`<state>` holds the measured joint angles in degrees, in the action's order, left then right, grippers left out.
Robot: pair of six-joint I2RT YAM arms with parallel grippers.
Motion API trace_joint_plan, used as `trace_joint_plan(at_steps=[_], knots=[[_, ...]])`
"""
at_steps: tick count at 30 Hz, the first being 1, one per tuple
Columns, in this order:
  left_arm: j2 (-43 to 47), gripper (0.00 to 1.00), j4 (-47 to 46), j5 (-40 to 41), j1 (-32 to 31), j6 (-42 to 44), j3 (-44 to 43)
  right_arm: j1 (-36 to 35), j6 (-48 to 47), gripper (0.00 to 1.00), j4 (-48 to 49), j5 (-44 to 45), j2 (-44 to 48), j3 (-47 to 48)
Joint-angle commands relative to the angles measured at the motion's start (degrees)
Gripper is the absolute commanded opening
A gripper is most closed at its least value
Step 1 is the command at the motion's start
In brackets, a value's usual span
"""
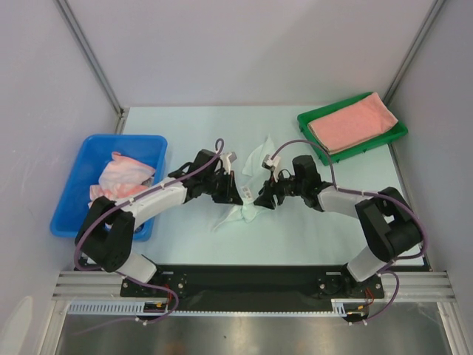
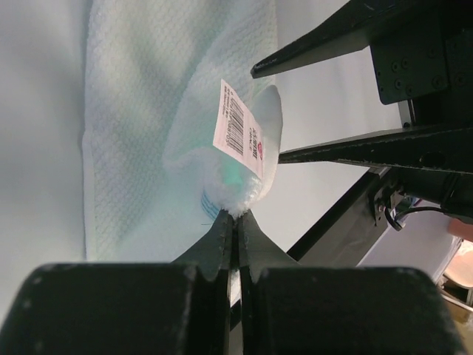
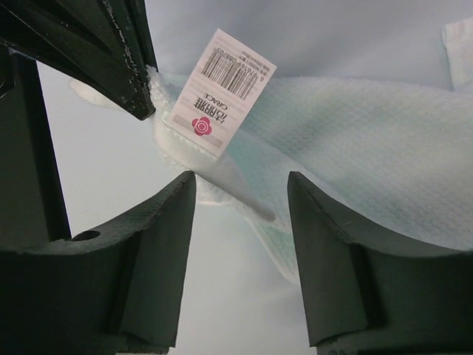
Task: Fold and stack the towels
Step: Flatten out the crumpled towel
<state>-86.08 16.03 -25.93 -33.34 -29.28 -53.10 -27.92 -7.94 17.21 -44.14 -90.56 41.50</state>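
Note:
A pale mint-white towel point(image 1: 248, 211) lies crumpled at the table's middle, between both arms. My left gripper point(image 2: 237, 216) is shut on a corner of this towel point(image 2: 148, 133), right beside its barcode tag point(image 2: 239, 127). From the opposite side my right gripper point(image 3: 240, 185) stands open, and the towel's edge point(image 3: 355, 163) and tag point(image 3: 222, 92) hang between and just beyond its fingertips. In the top view the left gripper point(image 1: 240, 194) and the right gripper point(image 1: 260, 199) nearly meet. A salmon-pink towel point(image 1: 352, 122) lies folded in the green tray. More pink towels point(image 1: 118, 177) sit bunched in the blue bin.
The blue bin point(image 1: 77, 196) stands at the left, close to the left arm. The green tray point(image 1: 314, 129) sits at the back right. Grey walls close in the table on three sides.

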Motion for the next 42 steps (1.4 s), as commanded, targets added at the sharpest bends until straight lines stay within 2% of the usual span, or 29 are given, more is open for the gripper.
trace_joint_plan(at_steps=[1, 6, 7, 9, 10, 13, 16, 17, 21, 32, 36, 38, 42], knots=[[-0.6, 0.02, 0.0, -1.7, 0.6, 1.9, -2.5, 0.1, -0.9, 0.56, 6.7, -4.3, -2.3, 0.7], [-0.8, 0.04, 0.3, -1.5, 1.0, 1.9, -3.3, -0.3, -0.9, 0.41, 6.3, -3.7, -3.4, 0.9], [-0.8, 0.06, 0.4, -1.5, 1.2, 1.9, -3.5, -0.1, -0.8, 0.3, 7.1, -3.3, -2.8, 0.2], [-0.9, 0.13, 1.4, -1.4, 1.8, 2.0, -4.4, 0.3, -0.5, 0.14, 6.6, -1.6, -2.1, 0.3], [-0.9, 0.29, 1.7, -0.7, 2.5, 2.6, -4.7, 0.5, -0.1, 0.0, 5.9, 1.0, -1.3, 0.5], [0.2, 0.59, 4.5, 2.1, 4.0, 4.2, -6.3, 2.6, 2.7, 0.0, 3.3, 1.3, -0.6, 1.8], [1.8, 0.66, 9.2, 10.6, 5.2, 7.7, -7.6, 3.9, 3.2, 0.0, -3.4, 1.2, -1.3, 6.1], [2.1, 0.66, 11.1, 14.4, 5.3, 8.6, -8.0, 4.1, 2.4, 0.0, -5.2, 1.2, -2.3, 8.1], [2.2, 0.67, 13.3, 16.2, 5.3, 12.6, -7.6, 4.6, 2.1, 0.0, -8.8, 1.0, -3.5, 10.0], [2.1, 0.68, 16.7, 13.1, 5.0, 23.4, -7.2, 5.9, 3.3, 0.0, -7.7, -0.3, -4.1, 10.4], [-0.7, 0.68, 17.1, 13.5, 5.0, 27.8, -7.5, 5.9, 3.6, 0.0, -6.8, -0.9, -4.5, 10.4], [-2.2, 0.68, 16.2, 10.5, 5.1, 28.6, -7.6, 5.9, 3.7, 0.0, -6.6, -1.2, -4.6, 10.2], [-6.4, 0.61, 17.1, 13.4, 5.0, 29.1, -9.1, 6.0, 4.1, 0.0, -5.8, -1.4, -4.3, 9.8]])
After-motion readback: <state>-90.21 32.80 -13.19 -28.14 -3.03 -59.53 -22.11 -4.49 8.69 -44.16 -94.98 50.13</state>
